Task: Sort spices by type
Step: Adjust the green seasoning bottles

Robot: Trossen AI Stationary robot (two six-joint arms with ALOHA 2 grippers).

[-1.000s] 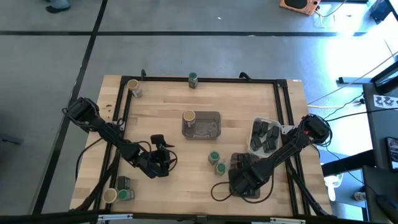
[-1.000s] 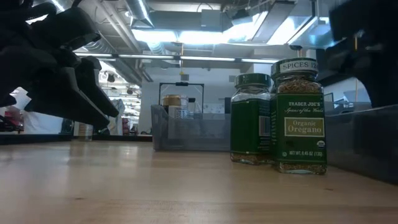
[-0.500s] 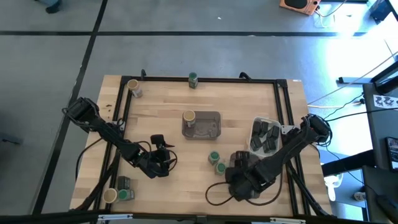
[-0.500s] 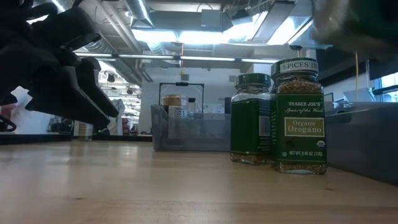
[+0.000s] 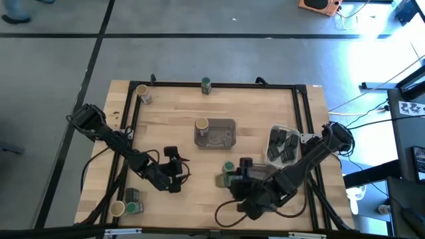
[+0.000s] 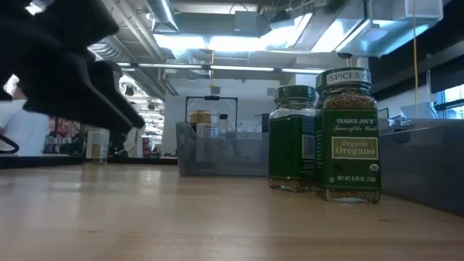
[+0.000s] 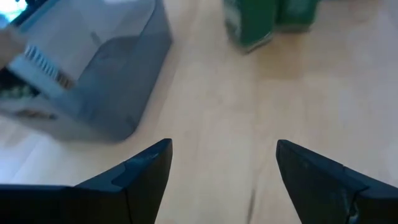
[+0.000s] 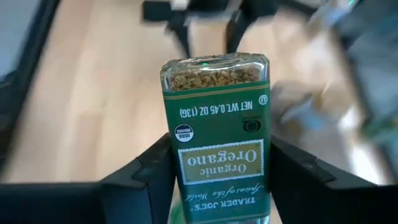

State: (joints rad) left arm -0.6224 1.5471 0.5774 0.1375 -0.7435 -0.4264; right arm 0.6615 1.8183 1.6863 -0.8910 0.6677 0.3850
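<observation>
The right gripper [image 8: 221,155] is clenched on a glass oregano jar with a green label [image 8: 216,124]: in the right wrist view its two dark fingers [image 8: 152,168] press against the jar's two sides, with the jar's base pointing away from the wrist. From above, this held jar [image 5: 223,179] is over the front middle of the light wooden table [image 5: 172,119], just beside a standing round jar with a green lid [image 5: 228,166]. The low view shows two green-lidded jars upright on the wood, a plain one [image 6: 293,138] touching or just beside one labelled oregano [image 6: 350,138]. The left gripper [image 5: 174,169] hangs over bare wood to the left of them, released, its fingers [image 7: 146,168] spread with nothing between them. Its wrist view looks toward the clear grey plastic tray [image 7: 112,93] and the green jars [image 7: 261,22]. In the high view that grey tray [image 5: 224,135] sits at the table's middle with a tan-lidded round jar [image 5: 202,124] at its left end. A white tray [image 5: 273,136] near the right edge holds small dark rectangular tins [image 5: 284,145]. Another tan-lidded jar [image 5: 141,91] stands at the far left corner, a green-lidded jar [image 5: 206,83] at the far edge, and a tan-lidded jar [image 5: 117,208] and a green-lidded jar [image 5: 135,207] stand together at the near left corner.
</observation>
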